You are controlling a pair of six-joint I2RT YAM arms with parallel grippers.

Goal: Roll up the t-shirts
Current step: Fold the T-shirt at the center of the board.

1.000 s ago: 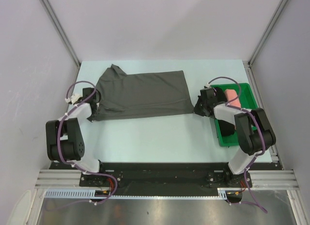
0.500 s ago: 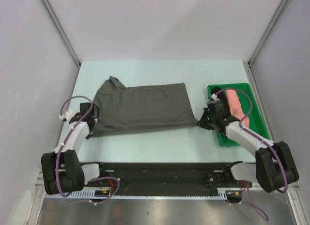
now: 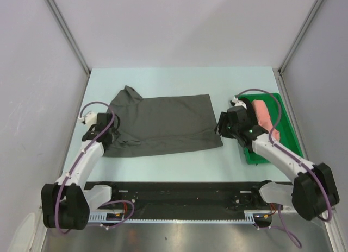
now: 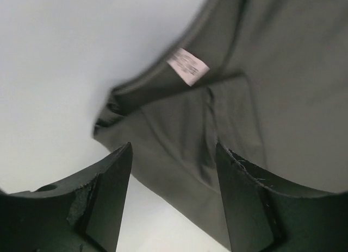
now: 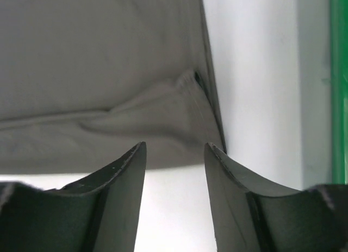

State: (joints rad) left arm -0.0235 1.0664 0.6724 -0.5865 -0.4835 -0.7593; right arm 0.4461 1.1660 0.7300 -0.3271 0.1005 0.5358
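Note:
A dark charcoal grey t-shirt (image 3: 163, 124) lies spread flat across the middle of the table. My left gripper (image 3: 111, 132) hovers at its near left corner, jaws open. In the left wrist view the neck label (image 4: 187, 65) and the grey fabric (image 4: 261, 73) show beyond the open left gripper (image 4: 174, 154), which holds nothing. My right gripper (image 3: 221, 128) stands open at the shirt's near right corner. In the right wrist view that corner of the shirt (image 5: 98, 73) lies just past the open right gripper (image 5: 175, 149). A rolled salmon pink t-shirt (image 3: 263, 115) lies in the tray.
A green plastic tray (image 3: 284, 127) stands at the right edge of the table, right behind my right arm. Its rim (image 5: 338, 83) shows at the right of the right wrist view. Grey walls close in the table on the left, right and far sides.
Both grippers dragged the grey shirt's near edge toward the front, then opened and let go of its corners. The shirt now lies flat and released.

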